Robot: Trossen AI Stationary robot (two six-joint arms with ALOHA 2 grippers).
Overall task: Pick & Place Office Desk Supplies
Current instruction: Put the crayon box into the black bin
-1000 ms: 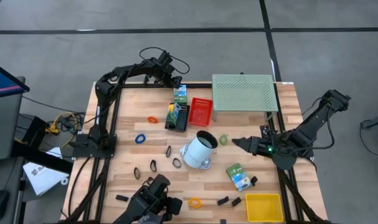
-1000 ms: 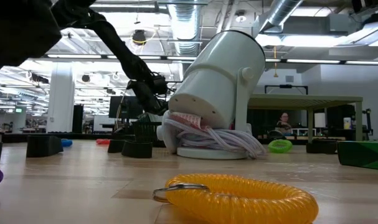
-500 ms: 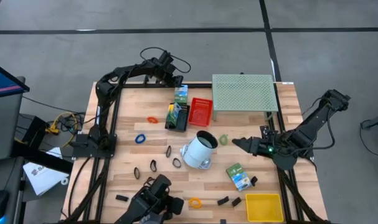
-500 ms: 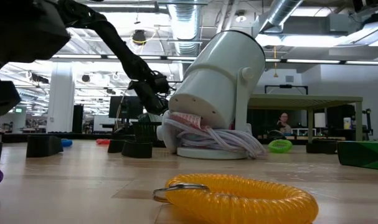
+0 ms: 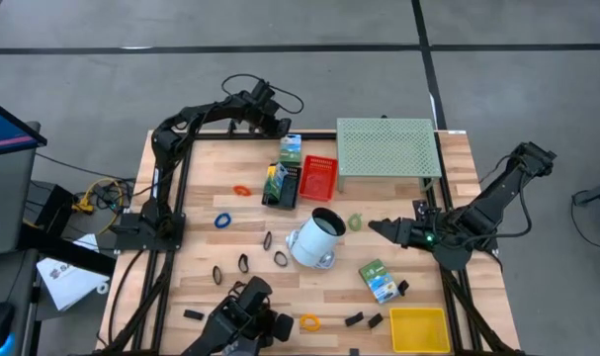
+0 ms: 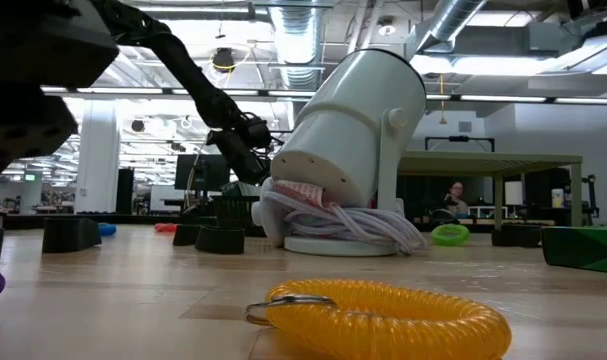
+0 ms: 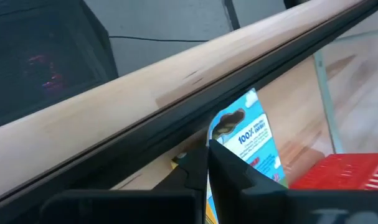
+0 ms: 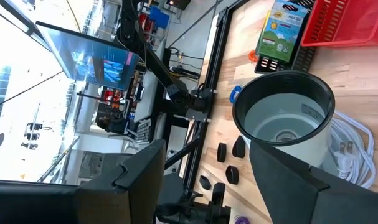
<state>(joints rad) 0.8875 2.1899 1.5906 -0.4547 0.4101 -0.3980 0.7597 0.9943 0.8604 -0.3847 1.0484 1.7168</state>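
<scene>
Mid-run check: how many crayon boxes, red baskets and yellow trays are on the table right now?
Crayon boxes: 3
Red basket: 1
Yellow tray: 1
Total: 5

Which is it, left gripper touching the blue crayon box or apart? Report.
Touching. The left wrist view shows the left gripper shut on the crayon box, its edge pinched between the dark fingers.

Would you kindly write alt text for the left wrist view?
The left claw, shut, pinches the edge of a blue-and-green crayon box just inside the table's back rail. A red basket shows beside the box.
</scene>
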